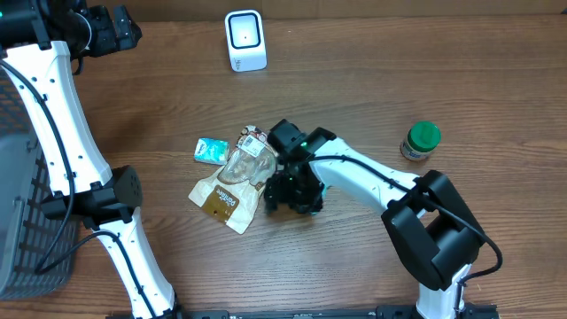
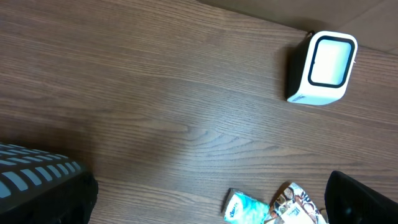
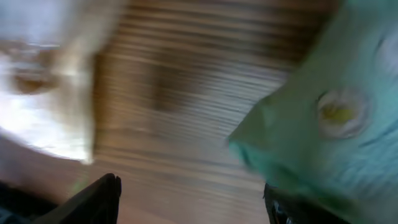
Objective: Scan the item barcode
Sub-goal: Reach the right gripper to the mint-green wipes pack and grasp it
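The right gripper (image 1: 285, 195) hung with fingers spread over bare wood, just right of the tan-and-white crinkled snack pouch (image 1: 226, 186) lying flat mid-table. Its blurred wrist view showed a teal shape beside one finger, possibly another packet. The left gripper (image 1: 115, 34) stood wide open, left of the white box-shaped scanner (image 1: 245, 40).

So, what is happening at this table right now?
The right end effector is down at the middle of the table, fingers apart, right beside a brown and white snack pouch. Its wrist view is blurred. A mint-green pack shows close by, but I cannot tell whether anything is gripped. The left end effector waits open at the far left corner. The white scanner stands at the far edge, and no item is in front of it yet.
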You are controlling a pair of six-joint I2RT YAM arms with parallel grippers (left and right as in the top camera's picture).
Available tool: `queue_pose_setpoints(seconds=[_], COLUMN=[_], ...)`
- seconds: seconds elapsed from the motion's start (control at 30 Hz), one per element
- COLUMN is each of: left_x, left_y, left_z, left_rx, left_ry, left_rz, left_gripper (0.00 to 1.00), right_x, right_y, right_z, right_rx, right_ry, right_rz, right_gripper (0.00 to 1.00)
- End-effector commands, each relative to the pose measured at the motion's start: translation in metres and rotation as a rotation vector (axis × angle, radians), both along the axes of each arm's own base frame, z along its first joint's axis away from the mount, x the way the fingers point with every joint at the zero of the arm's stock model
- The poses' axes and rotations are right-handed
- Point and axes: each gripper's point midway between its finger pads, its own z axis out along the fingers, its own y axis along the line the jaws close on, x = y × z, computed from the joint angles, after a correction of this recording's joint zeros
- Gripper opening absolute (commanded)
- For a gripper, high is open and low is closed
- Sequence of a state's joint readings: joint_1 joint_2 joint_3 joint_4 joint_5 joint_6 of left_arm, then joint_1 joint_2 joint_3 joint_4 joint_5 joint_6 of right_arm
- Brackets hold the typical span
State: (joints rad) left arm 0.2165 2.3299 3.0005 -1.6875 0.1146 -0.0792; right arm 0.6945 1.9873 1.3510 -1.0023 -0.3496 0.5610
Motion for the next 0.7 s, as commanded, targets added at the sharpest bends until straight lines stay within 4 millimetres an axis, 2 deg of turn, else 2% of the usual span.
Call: queue_pose_setpoints(seconds=[0.0,0.07,0.27,0.43,0.53,0.67], left_x=[-0.007,-0.007,-0.007,-0.007,-0.007,-0.007], left_y=[-0.001,-0.001,-0.001,-0.001,-0.001,-0.001], left_z=[0.020,0.020,0.020,0.020,0.020,0.020], left_rx=[0.009,0.009,0.009,0.009,0.009,0.009], left_ry=[-0.047,-0.047,-0.047,-0.047,-0.047,-0.047], left_rz=[0.015,0.015,0.015,0.015,0.014,0.014], left_gripper=[1.00,1.00,1.00,0.99,1.00,1.00], right_x=[0.018,0.023,0.044,0.071,0.084,0.090], right_y=[-0.041,-0.064,-0.102,-0.138,-0.148,-0.146], right_z=[-0.003,-0.004,-0.002,0.015,0.031,0.041], right_rx=[-0.143,-0.209,-0.266,-0.337,-0.303,-0.183], right_ry=[-0.028,-0.036,-0.075,-0.172,-0.212,-0.185], right_rz=[-0.065,-0.062,-0.061,-0.121,-0.153,-0.225], right_gripper=[0.73,0.74,0.74,0.74,0.74,0.75])
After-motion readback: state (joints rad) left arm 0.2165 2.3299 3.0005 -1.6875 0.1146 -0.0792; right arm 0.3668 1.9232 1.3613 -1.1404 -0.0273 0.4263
